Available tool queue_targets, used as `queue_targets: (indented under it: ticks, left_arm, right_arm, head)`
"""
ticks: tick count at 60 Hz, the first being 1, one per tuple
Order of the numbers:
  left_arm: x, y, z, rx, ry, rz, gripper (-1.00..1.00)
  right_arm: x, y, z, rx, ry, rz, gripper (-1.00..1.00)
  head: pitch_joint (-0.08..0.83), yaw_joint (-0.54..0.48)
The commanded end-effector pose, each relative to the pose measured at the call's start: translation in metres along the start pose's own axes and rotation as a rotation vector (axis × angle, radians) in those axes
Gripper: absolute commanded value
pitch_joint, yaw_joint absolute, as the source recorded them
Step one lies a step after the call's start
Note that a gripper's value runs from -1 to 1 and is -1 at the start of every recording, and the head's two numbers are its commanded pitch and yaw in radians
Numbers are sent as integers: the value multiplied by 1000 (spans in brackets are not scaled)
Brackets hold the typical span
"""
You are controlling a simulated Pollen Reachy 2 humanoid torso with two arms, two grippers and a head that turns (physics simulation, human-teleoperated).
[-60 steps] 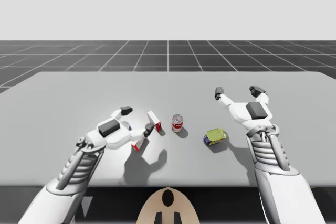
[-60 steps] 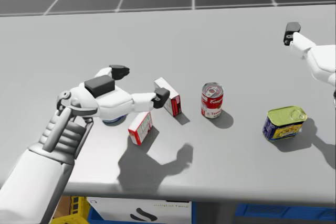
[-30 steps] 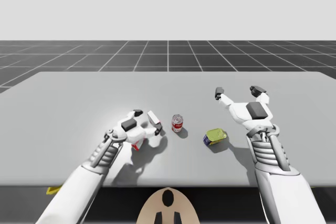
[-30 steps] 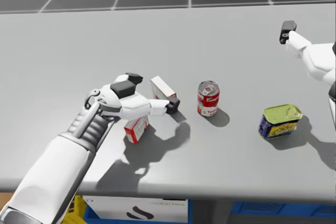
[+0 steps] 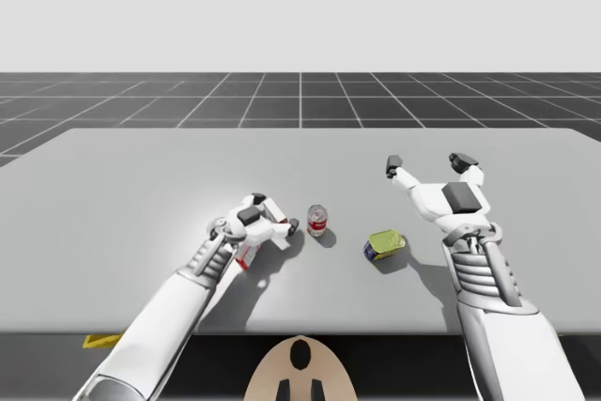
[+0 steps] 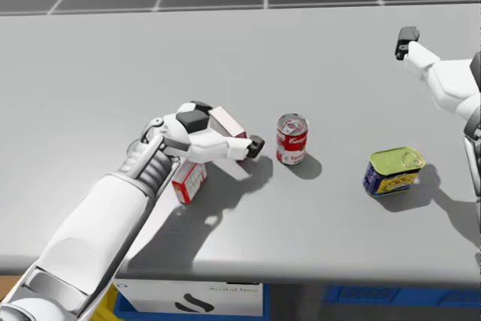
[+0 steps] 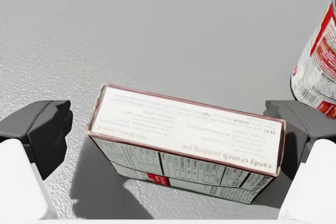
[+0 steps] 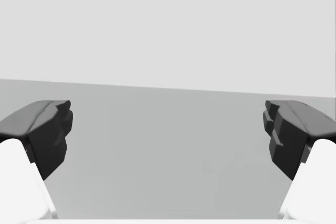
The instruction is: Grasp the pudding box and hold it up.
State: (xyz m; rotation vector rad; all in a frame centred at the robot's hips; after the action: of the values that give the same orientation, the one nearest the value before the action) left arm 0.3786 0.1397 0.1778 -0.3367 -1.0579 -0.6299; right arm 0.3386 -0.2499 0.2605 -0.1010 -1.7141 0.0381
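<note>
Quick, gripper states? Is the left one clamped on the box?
Left gripper: open, straddling the pudding box, not clamped on it.
Right gripper: open, holding nothing.

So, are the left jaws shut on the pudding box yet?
No, the box sits between the jaws of the left gripper, but one jaw stands clear of it.

Matt card pudding box (image 7: 186, 142) on grainy table (image 7: 157, 35)
</note>
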Motion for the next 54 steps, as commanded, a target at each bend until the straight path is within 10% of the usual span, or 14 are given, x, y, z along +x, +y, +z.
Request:
queue_targets:
  ticks: [1, 6, 8, 9, 10, 54]
  left_arm:
    - [-3, -3, -11, -1, 19, 3, -1000]
    - [-5, -2, -11, 1, 28, 6, -972]
    - [-6, -2, -10, 5, 27, 5, -500]
    - [-7, -3, -9, 3, 30, 3, 805]
    - [-7, -3, -9, 3, 32, -1, 929]
    - [-3, -8, 1, 0, 19, -30, 1000]
  right_arm:
    - [1, -1, 0, -1, -2, -1, -1000]
    - [1, -1, 0, -1, -4, -1, -1000]
    - [1, -1, 0, -1, -4, -1, -1000]
    - [1, -1, 0, -1, -4, -1, -1000]
    - [1, -1, 0, -1, -4, -1, -1000]
    - [1, -1, 0, -13, -7, 11, -1000]
  head:
    - [656, 69]
    - [653, 67]
    - [652, 67]
    - [650, 68]
    - [649, 68]
    - [255, 128]
